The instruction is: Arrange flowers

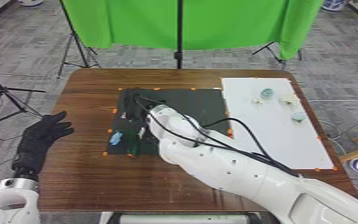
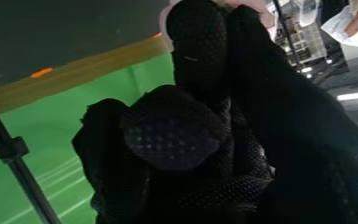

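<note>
By the black mat's [image 1: 200, 106] near-left corner is a blue flower [image 1: 116, 138]. The right robot hand [image 1: 133, 96] is at the mat's far-left part, its grip unclear; left of the mat, the left robot hand [image 1: 40, 140] is released.

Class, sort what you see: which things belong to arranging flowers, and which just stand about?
Likely the job's:
- blue flower-like piece
- pale green piece
- dark mat
- white sheet

Just standing about:
- green curtain
- black pole
</note>
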